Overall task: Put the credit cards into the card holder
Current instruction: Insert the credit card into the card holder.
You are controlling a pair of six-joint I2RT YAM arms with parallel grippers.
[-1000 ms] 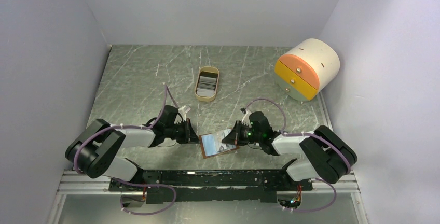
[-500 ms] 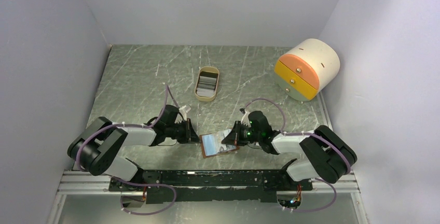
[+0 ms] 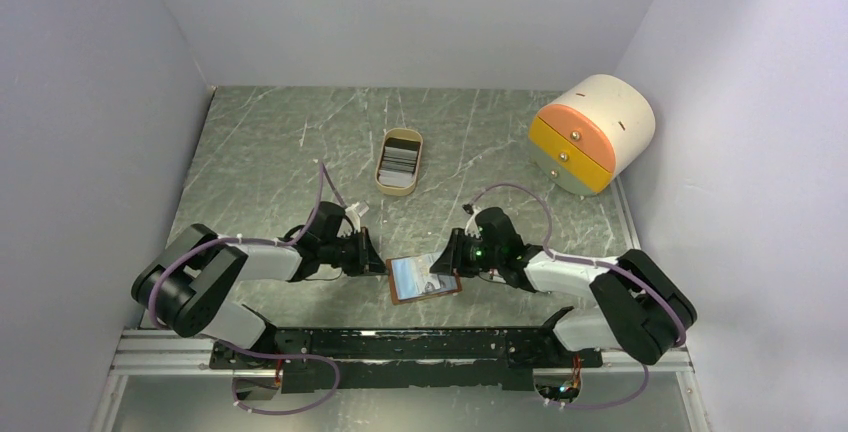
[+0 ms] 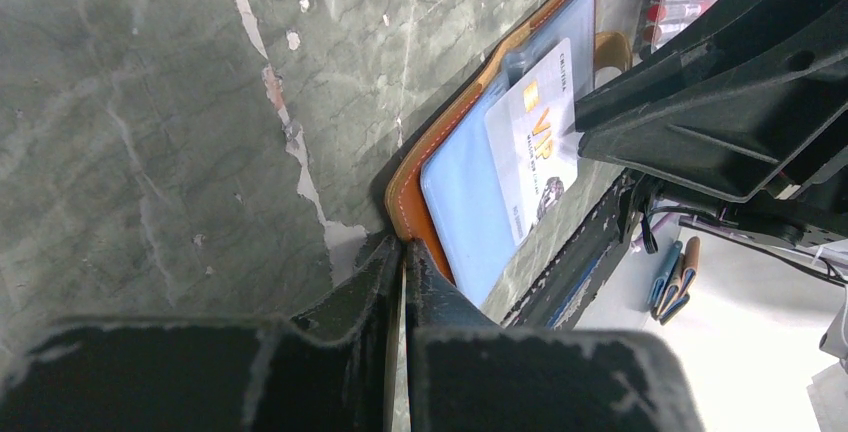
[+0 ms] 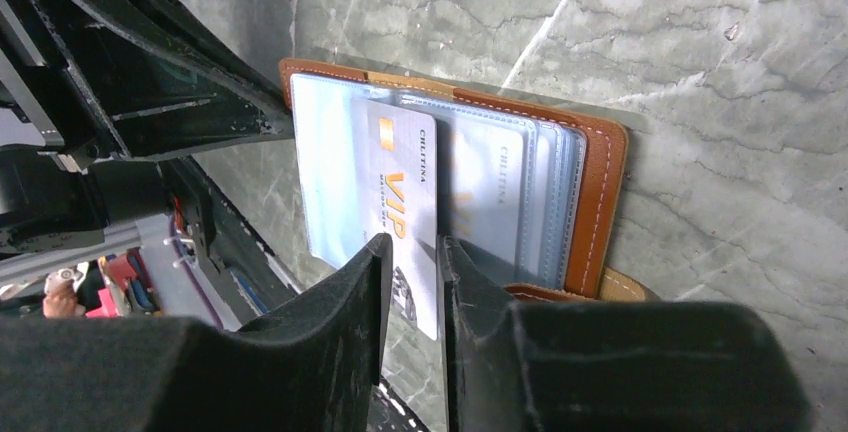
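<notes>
VIP card (image 5: 405, 182): lower end partly hidden by the right jaws

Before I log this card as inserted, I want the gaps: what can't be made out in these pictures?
Right wrist view: whether the card sits inside a sleeve of the card holder; clear plastic layers overlap and the right gripper covers its near end.
Top view: how many cards sit in the tray; too small.
Left wrist view: how much of the holder's edge the left gripper pinches; its fingers hide it.
</notes>
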